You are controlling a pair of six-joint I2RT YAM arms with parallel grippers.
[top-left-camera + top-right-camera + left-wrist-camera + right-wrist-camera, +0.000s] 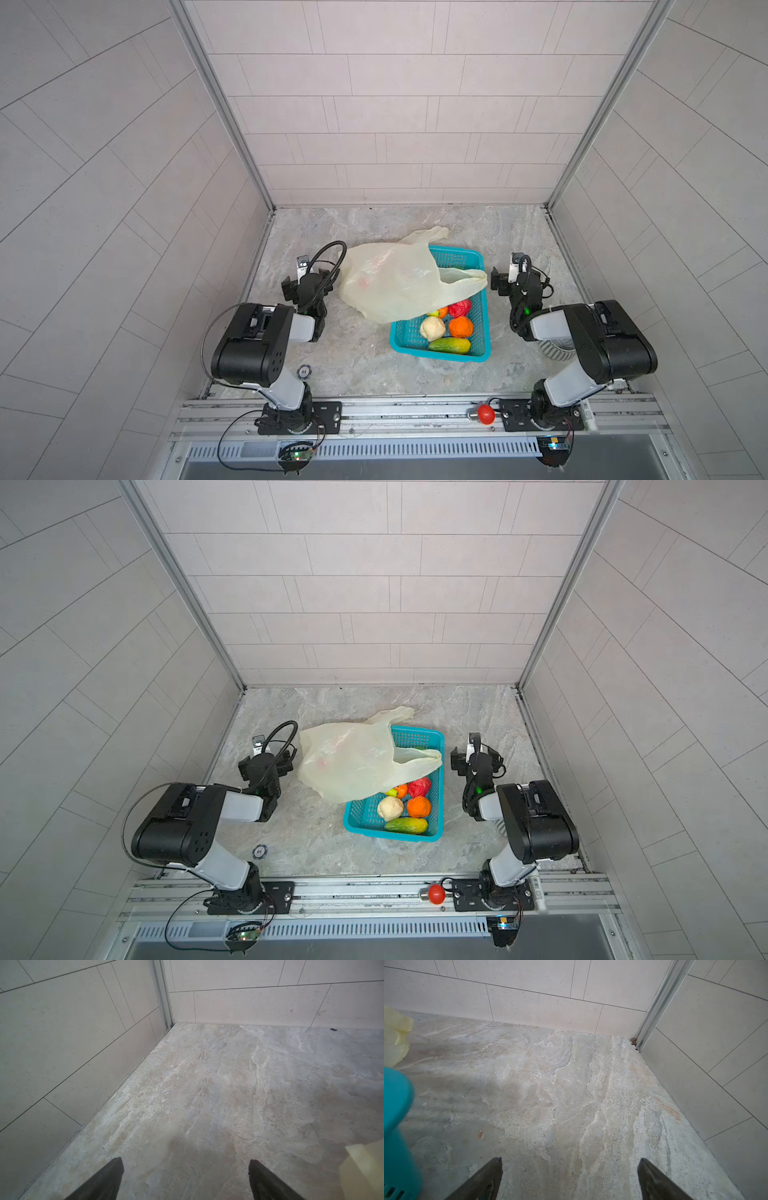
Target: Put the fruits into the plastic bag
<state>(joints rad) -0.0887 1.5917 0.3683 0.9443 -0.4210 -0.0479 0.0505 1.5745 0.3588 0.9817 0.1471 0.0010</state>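
Found the left pincer (185, 1160) with black jaws spread wide above bare surface, gripping nothing. Found the right pincer (570, 1159) the same: jaws far apart, empty.

Noted the grey marbled stone-look tabletop (365, 374) beneath everything. Saw the thin, crinkly, translucent cream-yellow plastic bag (386, 286) slumped over the 10 o'clock half of the teal perforated rectangular plastic basket (405, 334). Traced one loop handle across the basket's 2 o'clock rim, the other out on the table at 12 o'clock.

Placed the left pincer, in both top views, at 9 o'clock of the bag and the right pincer at 3 o'clock of the basket, each near but apart.

Counted fruits in the basket's uncovered 5 o'clock half, outside the bag:
- a green-yellow oblong cucumber (449, 345) along the 6 o'clock wall
- a round orange fruit (461, 327)
- a cream round fruit (432, 328) at its 9 o'clock
- a red crinkled round fruit (459, 308) at its 12 o'clock
- a smaller orange fruit (443, 311) partly under the bag's edge

Spotted a red round knob (486, 414) on the front rail, at 5 o'clock from the basket.
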